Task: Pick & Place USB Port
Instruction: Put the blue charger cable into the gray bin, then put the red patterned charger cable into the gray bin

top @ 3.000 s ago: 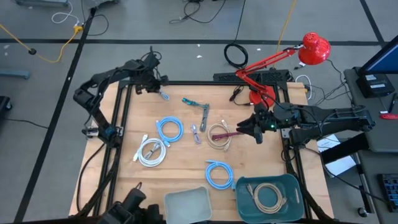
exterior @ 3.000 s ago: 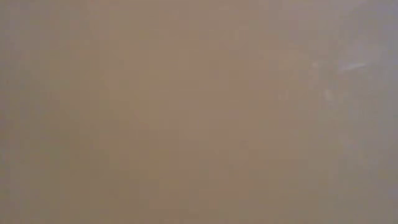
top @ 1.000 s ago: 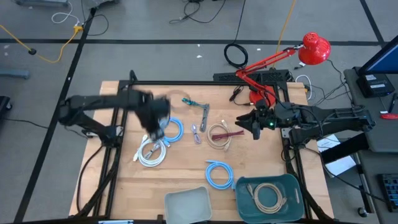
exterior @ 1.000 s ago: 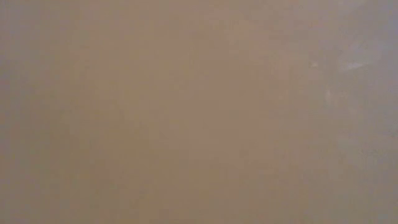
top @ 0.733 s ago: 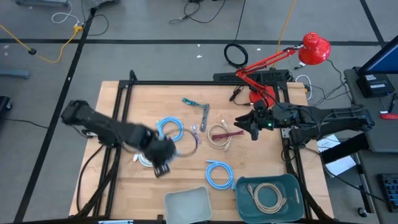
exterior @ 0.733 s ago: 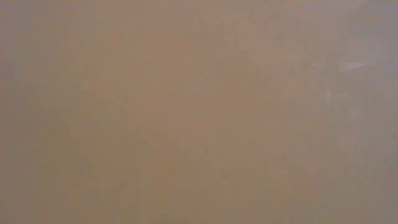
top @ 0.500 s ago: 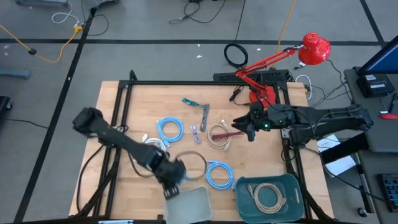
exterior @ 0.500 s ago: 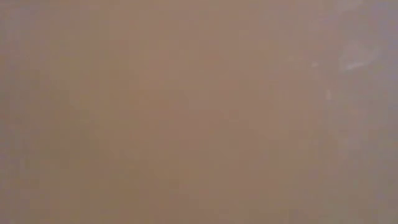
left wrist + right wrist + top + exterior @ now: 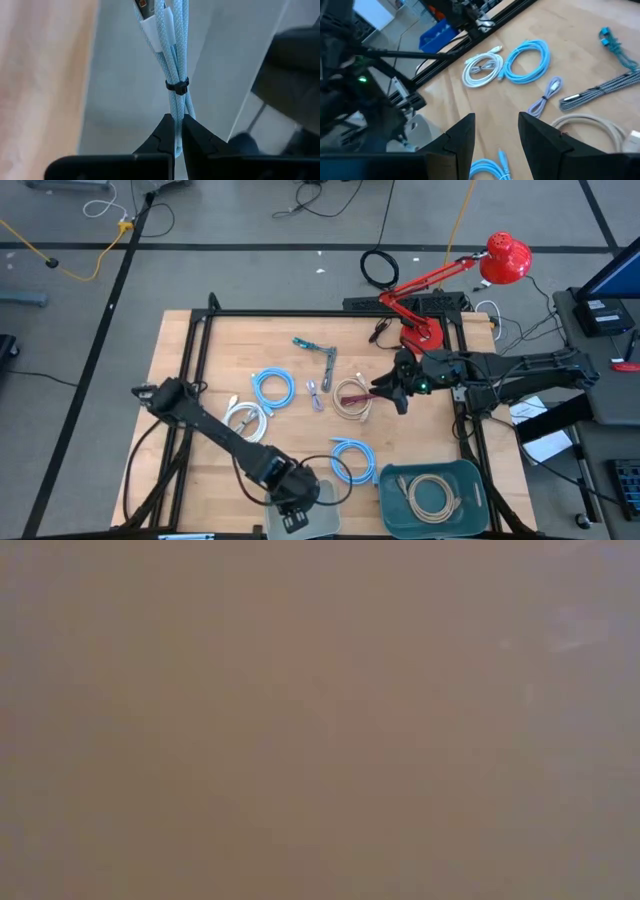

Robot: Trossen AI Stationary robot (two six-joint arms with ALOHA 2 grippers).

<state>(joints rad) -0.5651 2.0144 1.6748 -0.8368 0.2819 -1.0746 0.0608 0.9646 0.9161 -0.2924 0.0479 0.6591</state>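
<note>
The left gripper [image 9: 178, 131] is clamped on a light blue cable [image 9: 172, 55], a braided cord folded into a narrow hank and cinched by a thin black tie just beyond the fingertips. Its weave looks rope-like and matte; a smooth white plug shell with a metal tip shows at the far end of the bundle. Beneath the hanging cable lies the pale grey tray [image 9: 120, 100], smooth plastic with a raised straight rim. In the high view this gripper [image 9: 292, 508] sits over that tray [image 9: 322, 502] at the desk's front edge, the dark arm reaching diagonally across from the left side.

The right gripper [image 9: 393, 392] hovers near the desk's right edge, its fingers [image 9: 536, 131] spread apart with nothing between them. Just beside it lies a beige coiled cable [image 9: 350, 398] with a dark red strip across it.

The desk [image 9: 200, 350] is pale wood plank with a black metal frame. On it lie another blue coil [image 9: 272, 388] towards the middle, a white coil [image 9: 246, 423] near the left arm, a third blue cable [image 9: 352, 458] close to the front edge, a short lilac cable [image 9: 316, 394], and a grey braided cable [image 9: 328, 366] with teal ends [image 9: 303, 344] nearer the back edge. A teal bin [image 9: 465, 480] at the front right corner holds a beige coil [image 9: 430, 498]. A glossy red lamp [image 9: 505, 258] stands off the back right corner.

The low view shows only a flat brownish blur.
</note>
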